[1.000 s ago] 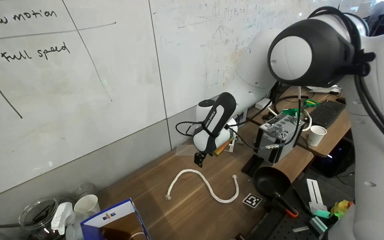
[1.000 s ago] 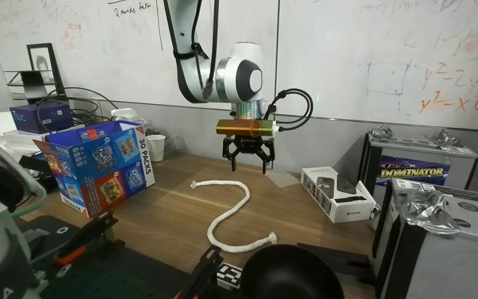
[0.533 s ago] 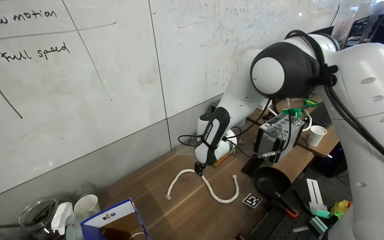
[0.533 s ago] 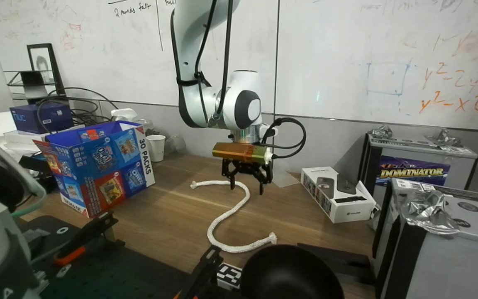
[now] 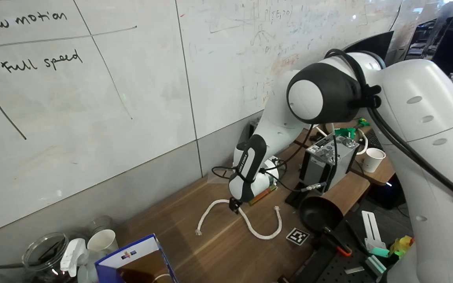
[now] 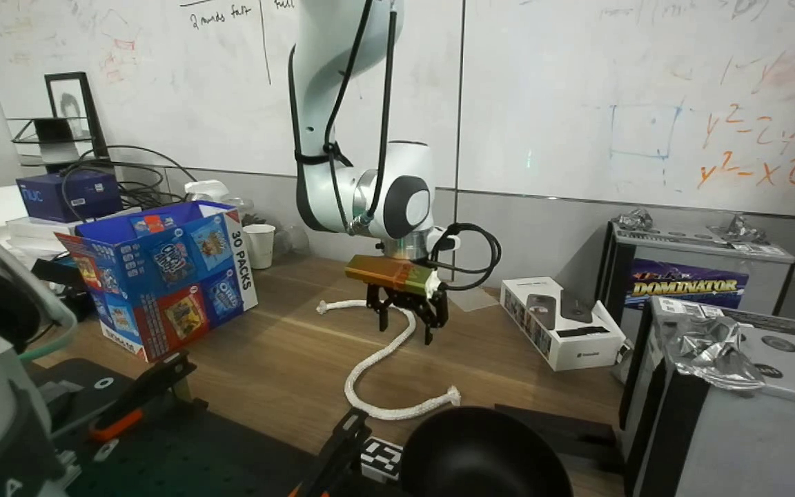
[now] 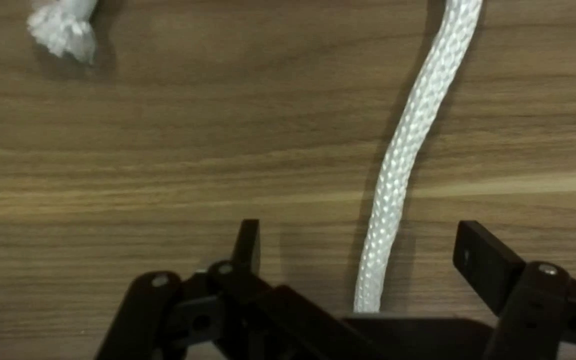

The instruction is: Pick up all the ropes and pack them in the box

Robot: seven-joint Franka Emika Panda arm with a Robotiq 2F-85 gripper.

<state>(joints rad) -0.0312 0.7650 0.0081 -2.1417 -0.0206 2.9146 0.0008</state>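
Gripper (image 6: 406, 334) hangs pretty low over the table (image 6: 280, 345), fingers (image 7: 249, 242) spread wide, rope (image 7: 392, 190) under it showing between them in the wrist view. Box (image 6: 183, 276) is way off to its side.

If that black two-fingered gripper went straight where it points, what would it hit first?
Likely the brown wooden tabletop, with the open gripper straddling the white braided rope; depth is unclear.

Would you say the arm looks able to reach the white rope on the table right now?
Likely yes: the open gripper hangs over the rope, fingers on either side, nothing visibly blocking.
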